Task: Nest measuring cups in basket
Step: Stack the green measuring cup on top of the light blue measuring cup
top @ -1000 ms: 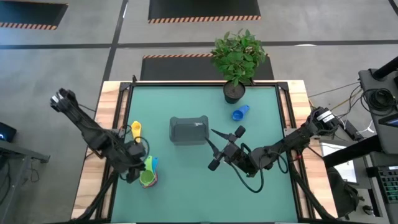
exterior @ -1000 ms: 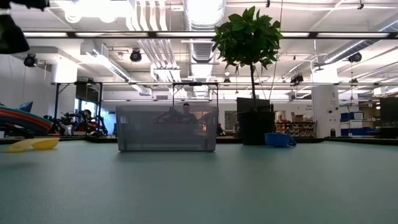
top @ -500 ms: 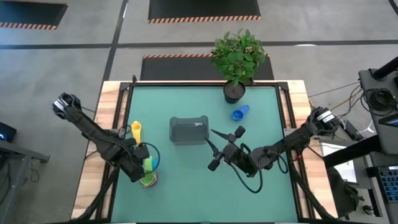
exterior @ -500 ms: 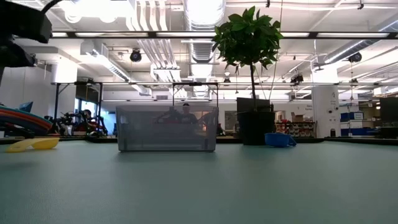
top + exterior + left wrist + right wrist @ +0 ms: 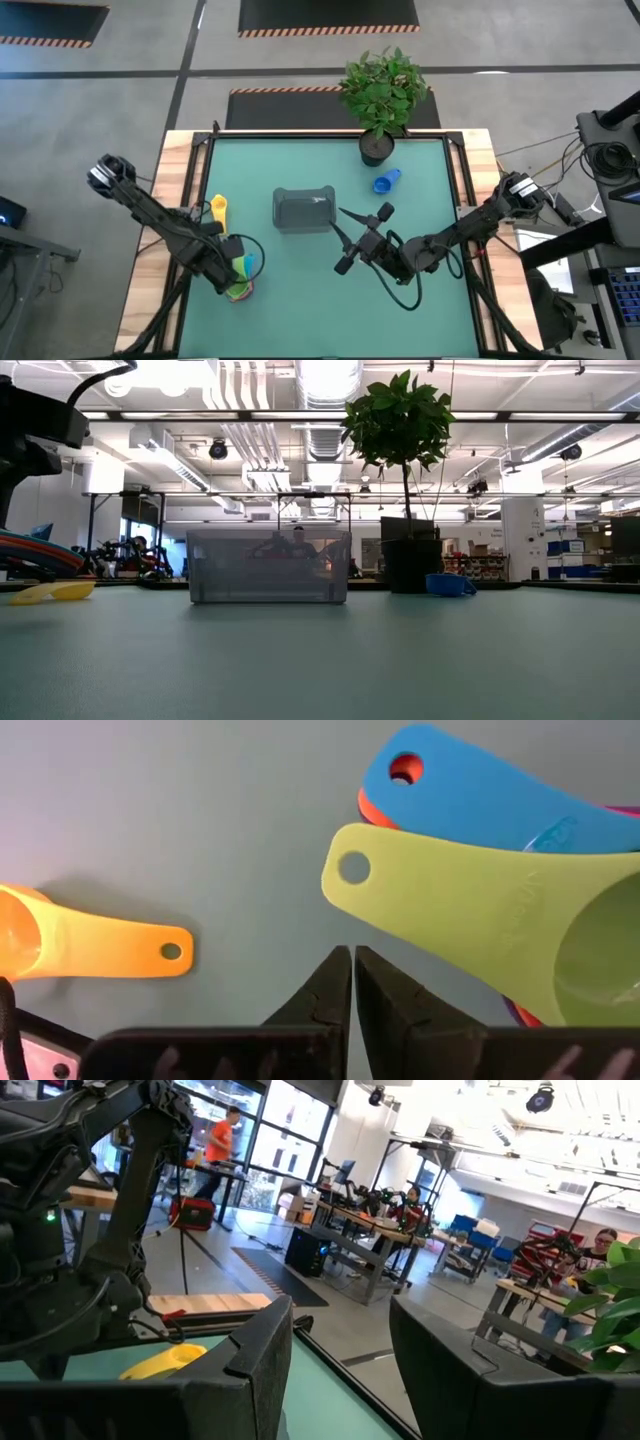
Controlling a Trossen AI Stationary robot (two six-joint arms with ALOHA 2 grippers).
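Counted on the green tabletop (image 5: 300,270): one basket (image 5: 303,209), one lone yellow cup (image 5: 219,209), one lone blue cup (image 5: 386,181), one stack of nested cups (image 5: 240,280), one potted plant (image 5: 381,95). Within the stack, seen from the left wrist: a green cup (image 5: 500,925) uppermost, a blue-handled cup (image 5: 490,795) beneath it, slivers of orange-red and purple at the edges; exact number in the stack not clear. Basket apparently empty, as far as the overhead view allowed.

Left gripper (image 5: 228,262) lowered at the near left part of the tabletop, just beside the stack, arm stretched in from the left edge. Fingers (image 5: 320,1000) pressed nearly together, only a thin slit between, holding nothing. Ahead of those fingertips, the green handle close by; off to one side, the yellow cup (image 5: 85,940) lying apart on the bare surface. Basket well beyond this gripper toward the tabletop's middle.

Right gripper (image 5: 352,236) resting near the middle of the tabletop, arm bent in from the right edge, fingers (image 5: 250,1360) partly open and empty. Basket just beside its fingertips on the far-left side; blue cup farther off toward the plant pot.

At table height: basket (image 5: 268,566) translucent grey, plant pot (image 5: 408,554) and blue cup (image 5: 447,584) to one side of it, yellow cup (image 5: 52,592) to the other. Behind, an open workshop hall with ceiling ducts, benches, and a few people in the distance.
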